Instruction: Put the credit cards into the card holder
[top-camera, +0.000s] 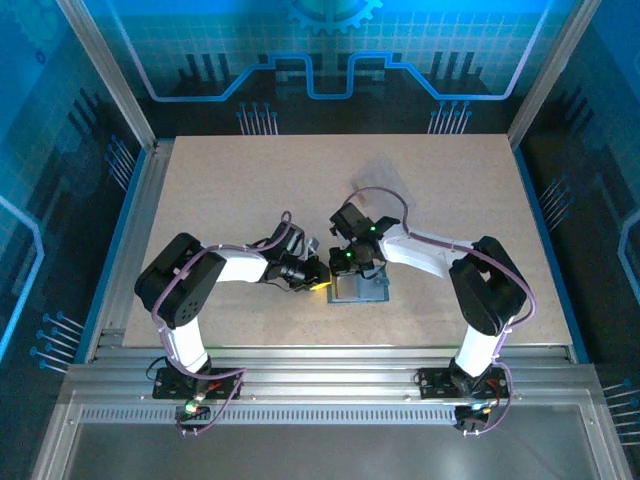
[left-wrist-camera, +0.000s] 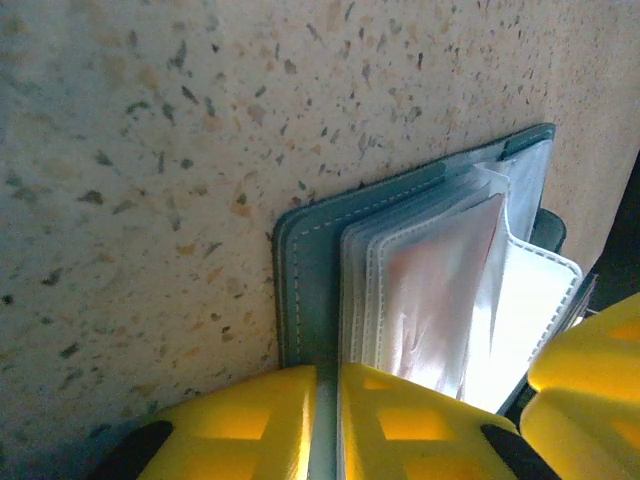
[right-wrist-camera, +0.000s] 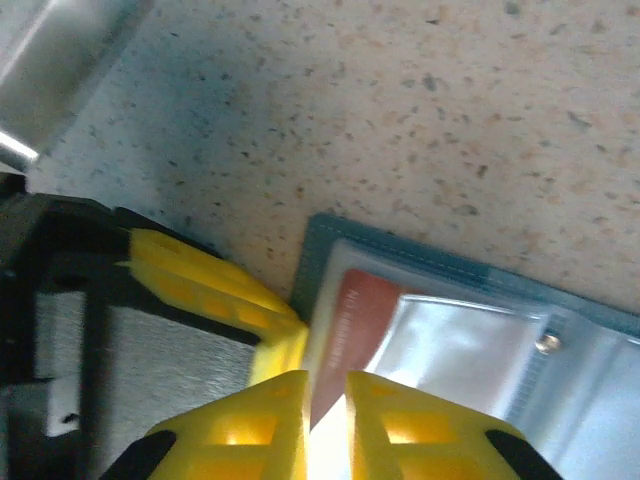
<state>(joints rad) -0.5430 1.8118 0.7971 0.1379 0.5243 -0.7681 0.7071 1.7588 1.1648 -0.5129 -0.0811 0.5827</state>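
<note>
One speckled table (top-camera: 250, 190); two arms converge near its middle. One card holder (top-camera: 360, 290) lies open there, clear pockets up, partly hidden from above by both grippers. At its 9 o'clock the left gripper (left-wrist-camera: 325, 375) is part open over the teal cover. At 12 o'clock the right gripper (right-wrist-camera: 328, 378) has its jaws nearly together; whether it grips anything cannot be told. One red card (right-wrist-camera: 355, 310) sits in a pocket, its end at those fingertips

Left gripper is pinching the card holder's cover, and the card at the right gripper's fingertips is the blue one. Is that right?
No: the card at the fingertips of the right gripper is red, not blue, as the right wrist view shows. The left gripper does not pinch the cover of the card holder.
</note>
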